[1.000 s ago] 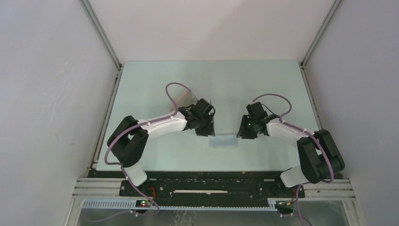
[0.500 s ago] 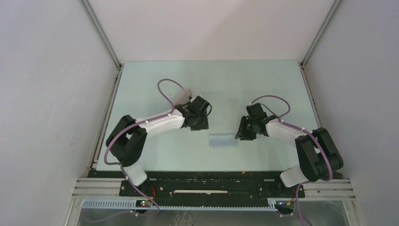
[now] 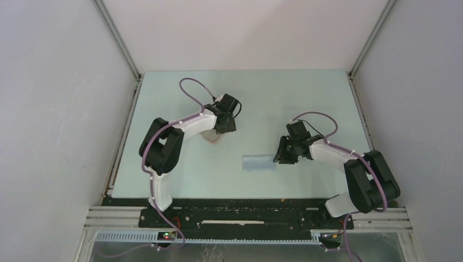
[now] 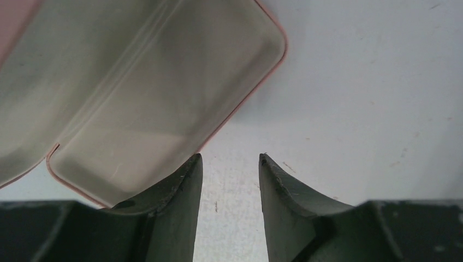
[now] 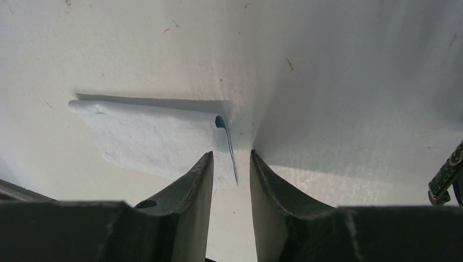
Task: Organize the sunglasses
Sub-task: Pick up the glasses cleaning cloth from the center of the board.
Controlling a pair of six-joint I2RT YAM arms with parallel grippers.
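Stowing step: my left fingers (image 4: 180, 202) hover parted, empty, at the open case (image 4: 136, 82) edge; right fingers (image 5: 191, 191) likewise, but at the cloth's right end. Next I must locate the sunglasses, only partly seen here.

The case (image 4: 136, 93) has a smooth, matt beige lining, pink-rimmed; the cloth (image 5: 158, 139) looks soft (faintly fuzzy); the table (image 5: 338, 71) is matt; my left fingers (image 4: 174, 218) are dull dark plastic.

The left gripper (image 4: 229, 161) has drawn away from the left end of the grey-blue cloth (image 3: 258, 162), moving back and leftward over the surface (image 3: 284, 98), with its arm stretched out further. A pink case (image 3: 212, 138), lying open, now shows just beside its fingers.
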